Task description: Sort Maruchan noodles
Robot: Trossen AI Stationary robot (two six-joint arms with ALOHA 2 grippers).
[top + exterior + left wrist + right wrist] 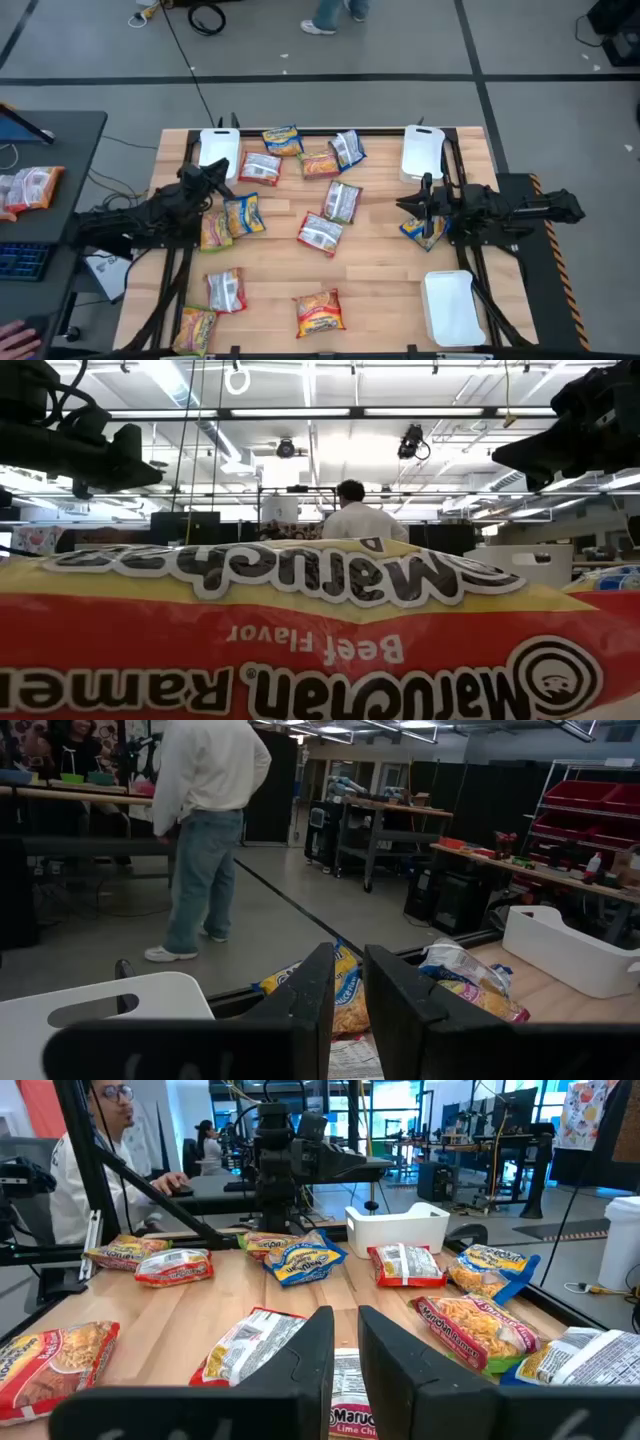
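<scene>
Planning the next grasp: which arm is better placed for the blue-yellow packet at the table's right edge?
Right. In the high view the right gripper hangs beside that blue-yellow packet, jaws slightly apart. The left gripper sits across the table, near the far-left white tray.

You've got noodle packets [322, 232] spread across the tabletop [380, 275]: most between the arms, three near the front edge. Trays: two [218, 152] at the back corners, one [451, 307] front right.
</scene>
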